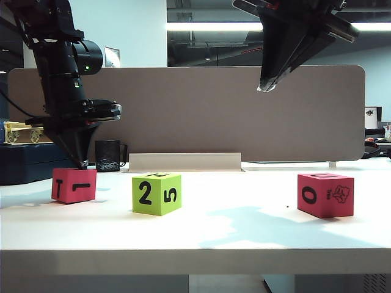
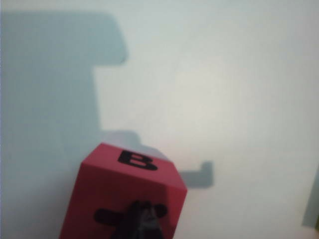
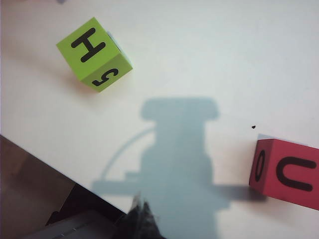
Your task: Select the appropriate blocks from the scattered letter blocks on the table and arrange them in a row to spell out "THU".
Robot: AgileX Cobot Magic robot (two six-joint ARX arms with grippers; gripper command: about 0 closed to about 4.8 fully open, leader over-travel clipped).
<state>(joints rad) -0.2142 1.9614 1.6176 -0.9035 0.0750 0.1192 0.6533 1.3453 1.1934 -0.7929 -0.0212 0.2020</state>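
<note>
- Currently left gripper clenched, tip touching matte red T cube at table left.
- Right gripper clenched, raised high.
- Green H cube centre; red U cube right.

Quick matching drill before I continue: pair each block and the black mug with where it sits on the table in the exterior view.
Things:
1. Red T block
2. Green H block
3. Red U block
4. Black mug

Places:
A. far right
B. at the back by the divider
C. far left, under the shut left gripper
D. left of centre, near the front

Pairs: 1-C, 2-D, 3-A, 4-B
</note>
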